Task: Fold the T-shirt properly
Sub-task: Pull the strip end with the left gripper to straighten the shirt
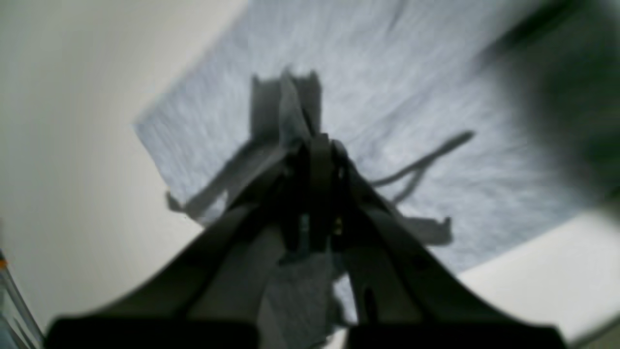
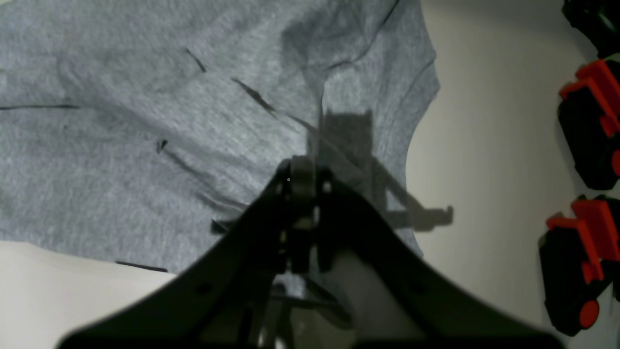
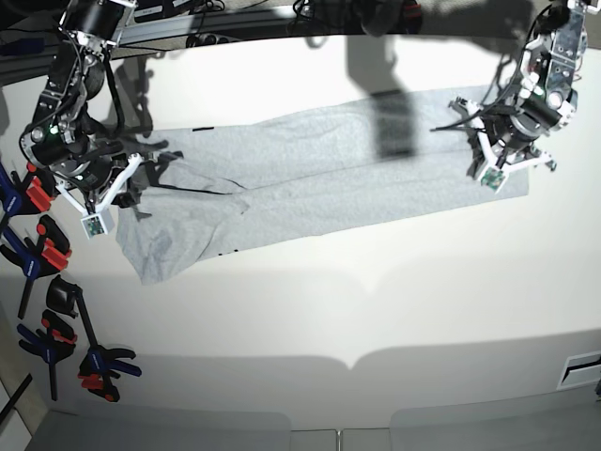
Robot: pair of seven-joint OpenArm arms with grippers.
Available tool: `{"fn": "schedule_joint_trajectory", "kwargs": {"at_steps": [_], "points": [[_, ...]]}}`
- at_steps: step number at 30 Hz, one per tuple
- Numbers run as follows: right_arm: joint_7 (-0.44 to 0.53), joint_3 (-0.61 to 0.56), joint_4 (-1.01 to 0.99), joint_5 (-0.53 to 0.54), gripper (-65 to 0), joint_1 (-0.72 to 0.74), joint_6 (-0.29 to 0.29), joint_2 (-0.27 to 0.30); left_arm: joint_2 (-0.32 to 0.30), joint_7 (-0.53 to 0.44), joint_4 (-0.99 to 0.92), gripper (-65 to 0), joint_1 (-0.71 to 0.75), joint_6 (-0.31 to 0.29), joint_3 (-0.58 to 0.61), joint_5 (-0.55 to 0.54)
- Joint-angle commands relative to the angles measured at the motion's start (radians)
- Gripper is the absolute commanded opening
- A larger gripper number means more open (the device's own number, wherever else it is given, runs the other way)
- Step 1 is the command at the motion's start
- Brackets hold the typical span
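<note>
Base view shows the T-shirt [image 3: 310, 178] stretched in a long band across the far half of the bench [image 3: 310, 310]. The left gripper [image 1: 310, 140] has its jaws closed on the cloth at one end. The right gripper [image 2: 302, 167] has its jaws closed on the bunched sleeve end, near clamps [image 3: 47, 254] at the bench edge.

Black arms, white brackets, each claw [image 3: 94, 199] dark and tapered.

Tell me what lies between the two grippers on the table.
Only the T-shirt, stretched between the left gripper and right gripper; the base view shows it.
</note>
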Motion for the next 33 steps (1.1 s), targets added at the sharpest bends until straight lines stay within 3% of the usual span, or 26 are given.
{"fn": "schedule_joint_trajectory", "kwargs": {"at_steps": [1,7,10,16,29,31,33], "points": [[0.023,0.005,0.016,0.003,-65.0,0.016,-0.012,0.019,-0.015,0.002,0.032,-65.0,0.002,0.003,-0.007,0.000],[0.022,0.005,0.015,0.003,-65.0,0.016,-0.012,0.019,-0.015,0.003,0.044,-65.0,0.095,0.000,-0.007,0.173],[0.023,0.005,0.015,-0.004,-65.0,0.016,-0.012,0.019,-0.035,-0.053,0.044,-65.0,0.169,0.001,-0.007,0.232],[0.055,0.005,0.015,-0.133,-65.0,0.016,-0.097,0.019,-0.105,-0.095,0.044,-65.0,0.248,0.001,-0.007,0.232],[0.044,0.005,0.015,-0.128,-65.0,0.016,-0.101,0.018,-0.109,-0.082,0.044,-65.0,0.245,0.004,-0.007,0.232],[0.030,0.005,0.015,-0.128,-52.4,0.015,-0.101,0.018,-0.109,-0.060,0.044,-64.0,0.245,0.004,-0.007,0.231],[0.022,0.005,0.015,-0.129,-42.5,0.015,-0.101,0.019,-0.109,-0.045,0.044,-53.1,0.246,0.005,-0.007,0.231]]}}
